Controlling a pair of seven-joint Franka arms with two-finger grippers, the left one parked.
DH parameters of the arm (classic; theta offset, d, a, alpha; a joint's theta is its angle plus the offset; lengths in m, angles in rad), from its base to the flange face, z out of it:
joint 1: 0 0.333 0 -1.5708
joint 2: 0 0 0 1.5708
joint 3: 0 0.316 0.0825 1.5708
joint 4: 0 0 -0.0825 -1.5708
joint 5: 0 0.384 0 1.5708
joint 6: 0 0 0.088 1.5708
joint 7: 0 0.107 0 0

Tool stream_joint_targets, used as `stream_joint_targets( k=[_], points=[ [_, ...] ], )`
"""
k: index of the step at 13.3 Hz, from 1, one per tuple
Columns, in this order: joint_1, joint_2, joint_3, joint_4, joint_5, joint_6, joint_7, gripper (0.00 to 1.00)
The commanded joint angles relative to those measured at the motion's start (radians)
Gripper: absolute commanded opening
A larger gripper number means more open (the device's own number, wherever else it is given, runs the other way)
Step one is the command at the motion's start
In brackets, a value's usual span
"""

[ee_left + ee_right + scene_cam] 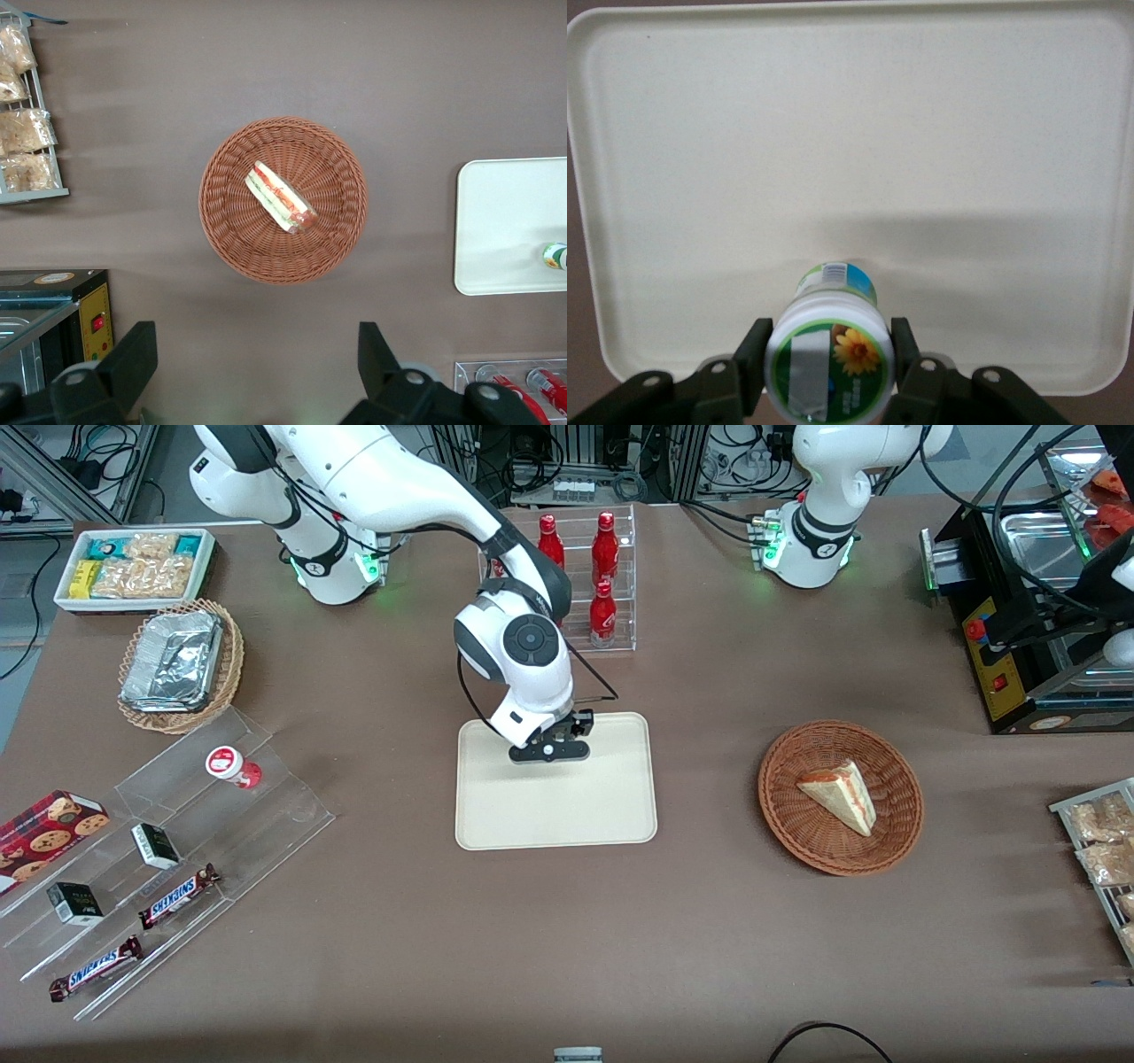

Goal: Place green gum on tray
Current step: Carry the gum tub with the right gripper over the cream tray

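Note:
The green gum [830, 363], a white bottle with a green-rimmed flower lid, stands upright between the fingers of my right gripper [828, 354]. The fingers press on both sides of its lid. The bottle is over the cream-beige tray [850, 133], near its edge. I cannot tell whether its base touches the tray. In the front view the gripper [549, 751] is low over the part of the tray [558, 806] farthest from the camera and hides the bottle. The left wrist view shows the gum [555, 257] on or just above the tray [505, 221].
A red-lidded bottle [229, 764] lies on the acrylic stand with Snickers bars toward the working arm's end. A rack of red cola bottles [602, 584] stands farther from the camera than the tray. A wicker basket [780, 779] with a sandwich sits toward the parked arm's end.

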Motion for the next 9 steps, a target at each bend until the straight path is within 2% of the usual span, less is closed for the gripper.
stream_joint_targets(
  k=[1,6,9],
  points=[
    [0.009,0.032,-0.005,0.029,0.001,0.019,0.027,0.00],
    [0.008,0.055,-0.009,0.031,-0.003,0.050,0.019,0.00],
    [0.003,0.059,-0.009,0.033,-0.063,0.051,0.021,0.00]
  ],
)
